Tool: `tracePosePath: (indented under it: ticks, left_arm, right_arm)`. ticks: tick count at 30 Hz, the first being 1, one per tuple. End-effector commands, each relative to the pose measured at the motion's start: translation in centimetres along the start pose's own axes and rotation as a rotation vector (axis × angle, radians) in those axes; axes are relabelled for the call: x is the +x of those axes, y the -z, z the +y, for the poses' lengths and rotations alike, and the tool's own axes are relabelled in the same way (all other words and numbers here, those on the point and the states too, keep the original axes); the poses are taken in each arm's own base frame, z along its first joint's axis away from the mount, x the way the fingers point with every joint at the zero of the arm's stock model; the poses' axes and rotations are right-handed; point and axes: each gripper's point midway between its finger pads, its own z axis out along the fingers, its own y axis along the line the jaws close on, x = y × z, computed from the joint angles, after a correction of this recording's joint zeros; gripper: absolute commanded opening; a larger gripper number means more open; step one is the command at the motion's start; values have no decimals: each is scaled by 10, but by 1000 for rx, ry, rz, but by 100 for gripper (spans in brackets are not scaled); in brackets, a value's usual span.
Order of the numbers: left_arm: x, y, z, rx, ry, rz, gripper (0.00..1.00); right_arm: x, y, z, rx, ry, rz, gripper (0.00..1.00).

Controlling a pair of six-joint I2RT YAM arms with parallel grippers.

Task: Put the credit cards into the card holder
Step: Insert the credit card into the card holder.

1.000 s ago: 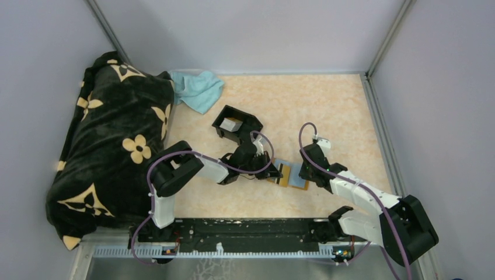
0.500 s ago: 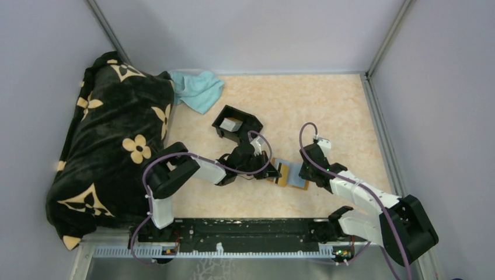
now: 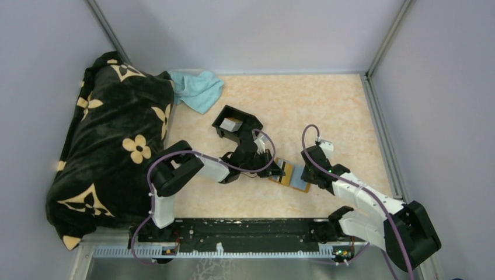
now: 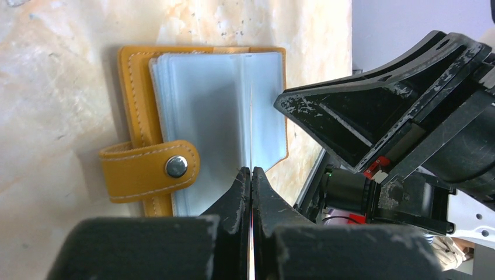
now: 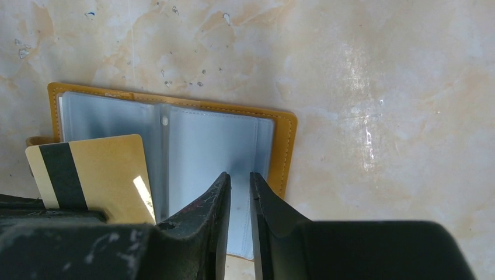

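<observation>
Walls [image 3: 245,35] of plain grey enclose a marbled beige table [image 3: 327,111]. Far left of the open orange card holder [image 5: 175,125] lies a black flowered blanket [image 3: 111,146]; a blue cloth [image 3: 198,88] and a black tray [image 3: 248,123] sit nearer it. The left gripper [image 4: 251,181] pinches a gold credit card [image 5: 105,175] over its clear sleeves. The right gripper [image 5: 240,186], nearly closed, hovers there too.

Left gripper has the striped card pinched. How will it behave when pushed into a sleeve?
The card looks stiff: its edge runs straight out of the left gripper, so it should push without buckling. Glare on its face suggests it might slip in the pinch. The card holder sleeves look floppy and may crumple.
</observation>
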Motion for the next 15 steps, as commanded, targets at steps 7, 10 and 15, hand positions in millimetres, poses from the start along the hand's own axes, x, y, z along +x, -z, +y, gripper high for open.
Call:
tracePosePath:
  ticks: [7,10,15]
  left_arm:
    - [3,-11,-9,33,-42,61,0]
    - [5,-12,-8,23,-64,82,0]
    - [4,-14,-9,15,-108,105,0]
  right_arm:
    - [-14,6,-1,14,-31,-45,21]
    - [-13,5,0,16,-32,-41,21]
    - [-10,3,-2,19,-31,-36,21]
